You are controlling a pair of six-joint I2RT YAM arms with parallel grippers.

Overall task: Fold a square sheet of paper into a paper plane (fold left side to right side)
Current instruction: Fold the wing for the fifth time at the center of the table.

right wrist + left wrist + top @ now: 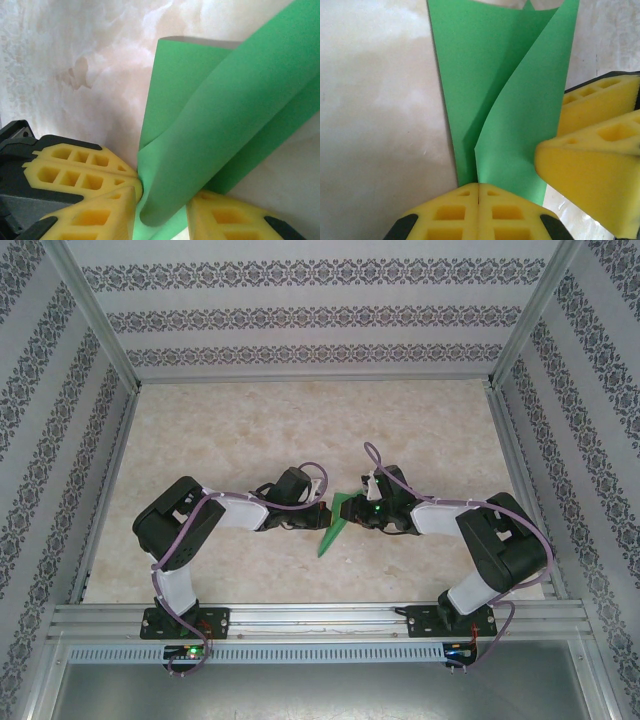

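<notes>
The green square sheet of paper (333,530) lies at the table's near centre, folded into a slim pointed shape. In the left wrist view its layers (510,100) run down into the seam of my left gripper (478,189), which is shut on them. My right gripper (161,215) has its yellow fingers on either side of a curled loop of the paper (225,110), part open and not closed on it. In the top view the left gripper (320,512) and the right gripper (352,510) meet tip to tip at the paper. The right fingers (600,165) crowd the left wrist view.
The marble-patterned table (300,430) stretches away behind the arms. Patterned walls with metal frame rails (310,378) close it in at the back and both sides. The two arms' bases sit on the near rail (320,618).
</notes>
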